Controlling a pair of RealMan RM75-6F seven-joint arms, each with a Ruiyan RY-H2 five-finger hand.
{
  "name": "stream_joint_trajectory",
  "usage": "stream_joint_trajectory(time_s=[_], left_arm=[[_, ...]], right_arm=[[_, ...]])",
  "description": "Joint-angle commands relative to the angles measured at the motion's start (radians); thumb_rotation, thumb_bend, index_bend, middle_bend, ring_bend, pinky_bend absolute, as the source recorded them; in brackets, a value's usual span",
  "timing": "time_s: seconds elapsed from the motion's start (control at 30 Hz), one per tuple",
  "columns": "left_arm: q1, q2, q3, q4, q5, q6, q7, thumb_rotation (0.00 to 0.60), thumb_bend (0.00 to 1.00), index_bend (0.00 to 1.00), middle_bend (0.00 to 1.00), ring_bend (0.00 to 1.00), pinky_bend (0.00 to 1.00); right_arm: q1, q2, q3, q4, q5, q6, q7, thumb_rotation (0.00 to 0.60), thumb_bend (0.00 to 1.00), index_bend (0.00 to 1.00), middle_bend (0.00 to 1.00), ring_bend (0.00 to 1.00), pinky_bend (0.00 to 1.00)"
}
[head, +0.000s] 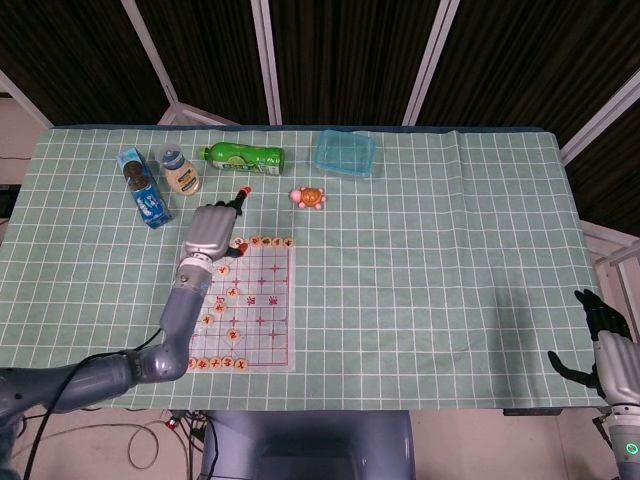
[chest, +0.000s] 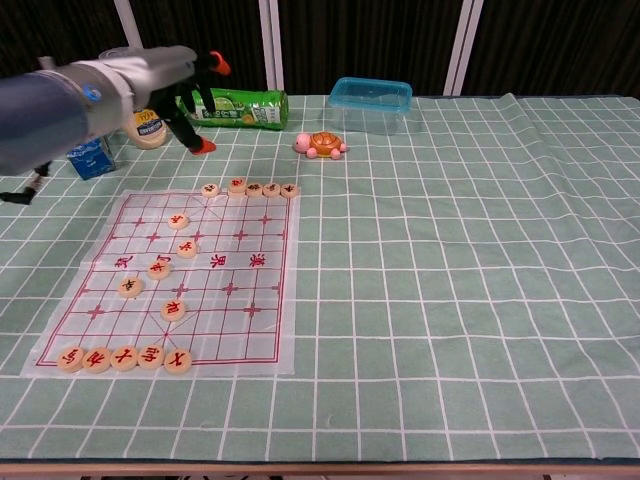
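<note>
Left hand (chest: 190, 95), fingers spread and holding nothing, raised beyond the far edge of the clear plastic chess board with red grid (chest: 240, 300); round wooden chess pieces (chest: 250, 188) line that edge. Rise clear to avoid disturbing neighbouring pieces

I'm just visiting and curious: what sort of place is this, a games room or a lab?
Probably a robot test lab: a table under a green checked cloth, dark curtained panels behind, a Chinese chess board, and the robot's left hand raised over it, holding nothing.

Bright, even overhead light; sharp frames, soft shadows, black backdrop.
</note>
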Motion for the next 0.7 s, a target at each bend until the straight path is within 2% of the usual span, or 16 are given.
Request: stream_joint_trajectory(time_s=[0.03, 0.2, 0.4, 0.57, 0.7], left_arm=[[0.17, 0.173, 0.103, -0.223, 0.173, 0.191, -0.065, 0.6, 0.11, 0.0, 0.0, 0.0, 0.03], [0.296, 0.258, 0.197, -0.301, 0.273, 0.308, -0.118, 0.6, 0.07, 0.0, 0.0, 0.0, 0.02], [0.443, 0.313, 0.318, -0.289, 0.427, 0.441, -0.218, 0.6, 0.06, 0.0, 0.0, 0.0, 0.0], [0.533, 0.357, 0.384, -0.26, 0.512, 0.514, -0.282, 0.6, 0.06, 0.0, 0.0, 0.0, 0.0], [0.587, 0.372, 0.409, -0.225, 0.568, 0.565, -0.329, 0.6, 0.06, 0.0, 0.0, 0.0, 0.0]], right_arm=[[0.002, -0.008, -0.005, 0.014, -0.011, 0.017, -0.064, 0.6, 0.32, 0.0, 0.0, 0.0, 0.0], [-0.002, -0.025, -0.012, 0.028, -0.031, 0.049, -0.135, 0.6, 0.32, 0.0, 0.0, 0.0, 0.0], [-0.005, -0.043, -0.016, 0.039, -0.052, 0.078, -0.184, 0.6, 0.32, 0.0, 0.0, 0.0, 0.0], [-0.008, -0.053, -0.018, 0.047, -0.062, 0.091, -0.2, 0.6, 0.32, 0.0, 0.0, 0.0, 0.0], [-0.01, -0.057, -0.017, 0.051, -0.07, 0.1, -0.197, 0.6, 0.32, 0.0, 0.0, 0.0, 0.0]])
